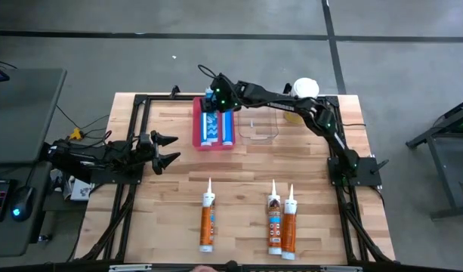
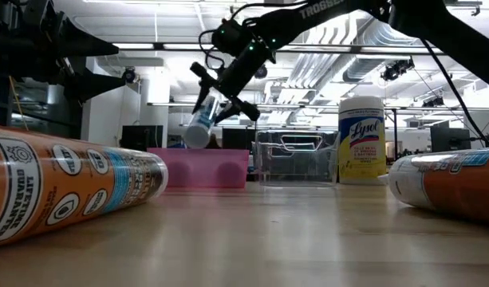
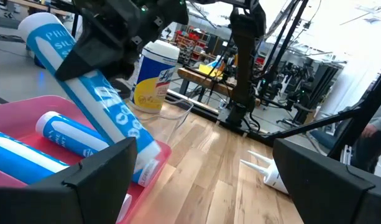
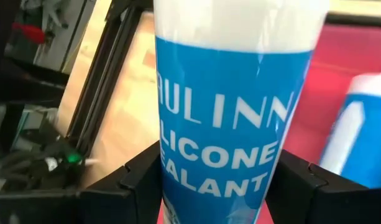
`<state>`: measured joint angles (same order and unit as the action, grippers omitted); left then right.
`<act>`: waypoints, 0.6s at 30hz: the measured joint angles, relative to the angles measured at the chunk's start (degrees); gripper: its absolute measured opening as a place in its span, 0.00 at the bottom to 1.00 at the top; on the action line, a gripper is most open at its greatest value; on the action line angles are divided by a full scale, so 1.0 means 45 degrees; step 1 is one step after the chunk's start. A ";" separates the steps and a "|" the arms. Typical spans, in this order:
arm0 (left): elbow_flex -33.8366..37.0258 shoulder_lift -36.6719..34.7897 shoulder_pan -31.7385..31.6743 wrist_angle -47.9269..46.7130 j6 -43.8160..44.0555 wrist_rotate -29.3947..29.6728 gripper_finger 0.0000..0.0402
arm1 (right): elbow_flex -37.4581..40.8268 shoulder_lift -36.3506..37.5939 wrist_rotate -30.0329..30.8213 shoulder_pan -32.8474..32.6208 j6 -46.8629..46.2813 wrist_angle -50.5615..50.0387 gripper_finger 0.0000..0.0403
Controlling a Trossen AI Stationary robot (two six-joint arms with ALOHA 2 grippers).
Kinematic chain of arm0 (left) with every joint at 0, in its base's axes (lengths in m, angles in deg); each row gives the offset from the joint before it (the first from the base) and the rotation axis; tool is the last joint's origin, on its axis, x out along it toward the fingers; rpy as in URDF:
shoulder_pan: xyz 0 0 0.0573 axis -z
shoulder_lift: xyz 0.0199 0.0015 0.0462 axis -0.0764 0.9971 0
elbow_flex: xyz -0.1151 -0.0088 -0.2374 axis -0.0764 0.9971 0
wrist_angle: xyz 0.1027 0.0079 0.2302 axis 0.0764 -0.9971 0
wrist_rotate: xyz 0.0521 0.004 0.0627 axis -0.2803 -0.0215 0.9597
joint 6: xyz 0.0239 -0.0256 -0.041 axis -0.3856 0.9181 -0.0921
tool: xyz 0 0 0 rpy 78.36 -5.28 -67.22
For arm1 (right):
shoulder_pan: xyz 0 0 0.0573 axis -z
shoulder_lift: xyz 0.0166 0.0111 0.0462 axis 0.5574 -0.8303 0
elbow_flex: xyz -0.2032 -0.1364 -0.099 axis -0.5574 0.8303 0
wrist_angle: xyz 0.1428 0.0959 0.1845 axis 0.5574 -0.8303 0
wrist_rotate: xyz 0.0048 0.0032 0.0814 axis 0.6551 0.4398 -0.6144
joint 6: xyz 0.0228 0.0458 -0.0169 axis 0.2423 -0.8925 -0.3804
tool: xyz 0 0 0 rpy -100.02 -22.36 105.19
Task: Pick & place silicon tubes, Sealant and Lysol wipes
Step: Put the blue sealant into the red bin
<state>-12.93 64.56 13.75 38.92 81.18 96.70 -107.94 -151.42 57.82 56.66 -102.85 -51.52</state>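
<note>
Right gripper [image 2: 214, 102] was clamped on a blue silicone tube [image 2: 201, 121], tilted above the pink bin [image 2: 200, 167]. Placing step; next likely lower w/ care, then release. Left gripper [image 1: 168, 149], jaws apart, waited.

Blue tube [image 4: 234, 124] label cut off at edges; orange tubes' [image 1: 208, 224] print too small

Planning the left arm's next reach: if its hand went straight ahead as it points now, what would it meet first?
Probably the pink tray: the open left hand points at it, with blue tubes inside. Depth is unclear.
</note>
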 joint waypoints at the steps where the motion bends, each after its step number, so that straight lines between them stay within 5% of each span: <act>1: 0.0005 0.0000 0.0004 0.0001 -0.0005 0.0001 0.92 | -0.0004 0.0000 0.0056 0.0044 0.0032 -0.0085 0.53; 18: 0.0005 0.0005 0.0000 0.0000 -0.0005 0.0015 0.92 | -0.0005 -0.0233 0.0565 0.0190 0.0533 -0.1013 0.53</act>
<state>-12.91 64.58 13.75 38.92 81.15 96.77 -107.96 -152.47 60.37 57.51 -100.45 -56.08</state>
